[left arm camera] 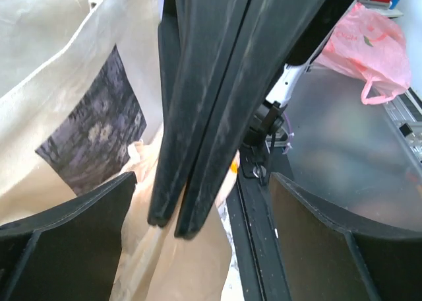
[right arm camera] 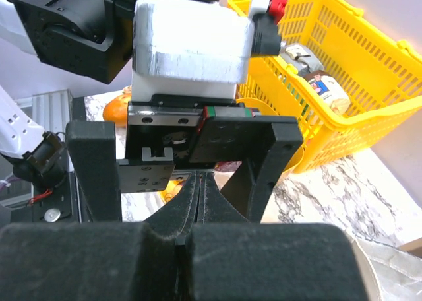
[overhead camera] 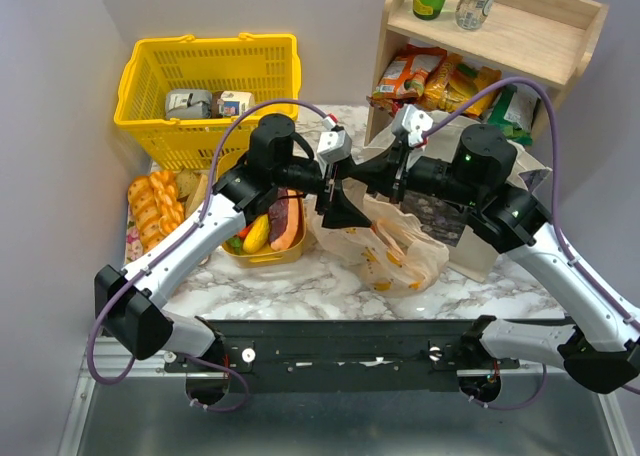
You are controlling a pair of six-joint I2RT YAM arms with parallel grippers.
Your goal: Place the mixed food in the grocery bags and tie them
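Observation:
The peach plastic bag (overhead camera: 395, 248) with yellow fruit prints lies crumpled at the table's middle. The beige canvas tote (overhead camera: 470, 226) with its dark print (left arm camera: 92, 133) stands behind it to the right. My two grippers meet just above the peach bag. My left gripper (overhead camera: 335, 194) (left arm camera: 201, 182) is open, its fingers (left arm camera: 72, 235) wide apart on either side of my right gripper (overhead camera: 350, 183) (right arm camera: 201, 177). The right one is shut, and I see nothing between its pads. Some mixed food (overhead camera: 272, 224), a red-brown slice and a yellow fruit, sits in a yellow bowl (overhead camera: 262, 256) to the left.
A yellow shopping basket (overhead camera: 150, 86) with a few packaged items stands at the back left. Braided bread loaves (overhead camera: 155, 211) lie on the left. A wooden shelf (overhead camera: 560, 26) at the back right holds snack packets (overhead camera: 410, 76) and bottles. A pink bag (left arm camera: 369, 50) lies off the table.

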